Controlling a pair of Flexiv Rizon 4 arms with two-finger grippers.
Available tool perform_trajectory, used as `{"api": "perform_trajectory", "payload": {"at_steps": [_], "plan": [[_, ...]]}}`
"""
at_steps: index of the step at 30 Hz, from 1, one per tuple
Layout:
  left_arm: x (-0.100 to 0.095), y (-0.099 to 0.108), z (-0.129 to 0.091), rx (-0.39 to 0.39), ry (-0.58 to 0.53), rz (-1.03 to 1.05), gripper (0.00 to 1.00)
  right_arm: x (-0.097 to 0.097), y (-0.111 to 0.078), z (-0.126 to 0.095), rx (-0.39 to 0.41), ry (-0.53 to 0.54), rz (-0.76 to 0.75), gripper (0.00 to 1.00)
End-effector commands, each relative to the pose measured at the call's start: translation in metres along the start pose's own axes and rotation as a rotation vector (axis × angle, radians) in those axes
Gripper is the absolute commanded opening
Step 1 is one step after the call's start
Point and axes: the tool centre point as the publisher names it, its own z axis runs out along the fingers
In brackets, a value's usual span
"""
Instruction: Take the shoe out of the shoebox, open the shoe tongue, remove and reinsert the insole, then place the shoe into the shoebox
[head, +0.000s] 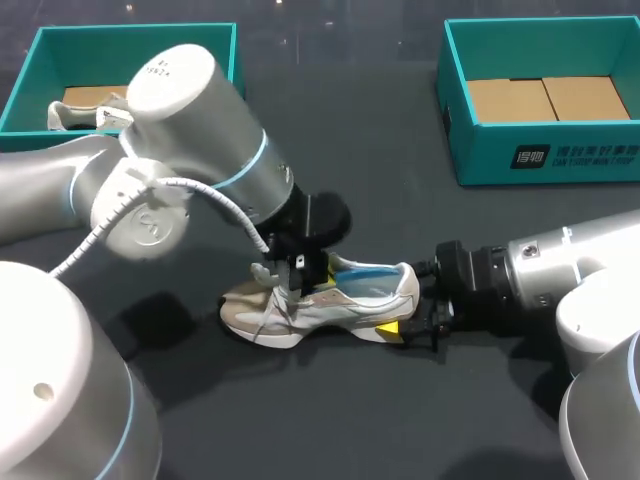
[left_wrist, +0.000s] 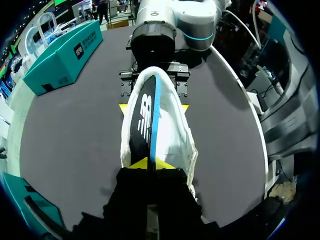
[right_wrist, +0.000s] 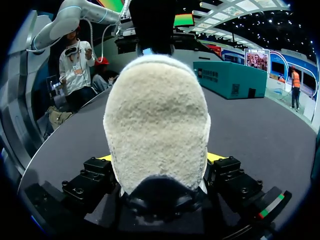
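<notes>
A beige and white shoe (head: 350, 300) lies on its sole in the middle of the dark table, toe toward my left arm. My left gripper (head: 290, 280) hangs over the shoe's opening. In the left wrist view this gripper (left_wrist: 150, 164) is shut on the edge of the black insole with a blue rim (left_wrist: 145, 120), which stands up inside the white shoe (left_wrist: 179, 132). My right gripper (head: 405, 328) is at the heel. In the right wrist view the fuzzy heel (right_wrist: 157, 125) sits between its wide-set fingers (right_wrist: 159, 157), which press on both sides.
A teal shoebox (head: 545, 155) with a bare cardboard floor stands at the back right. Another teal box (head: 215, 45) at the back left holds a second shoe (head: 80, 112). Dark tabletop lies in front of the shoe.
</notes>
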Motion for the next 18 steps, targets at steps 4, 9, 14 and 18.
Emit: {"api": "perform_trajectory", "payload": {"at_steps": [4,9,14,18], "plan": [[0.008,-0.011,-0.014,0.148,-0.043,0.027,0.0,0.001,-0.001,0.003,0.003,-0.001,0.0,0.0],[0.002,-0.028,-0.011,0.157,-0.077,0.031,0.0,0.001,-0.001,0.003,0.003,-0.001,0.0,0.0],[-0.006,-0.042,-0.003,0.139,-0.108,0.032,0.0,0.001,-0.001,0.003,0.003,-0.001,0.0,0.0],[-0.006,-0.044,0.001,0.128,-0.116,0.038,0.19,0.001,-0.001,0.003,0.003,-0.001,0.0,0.0]]}}
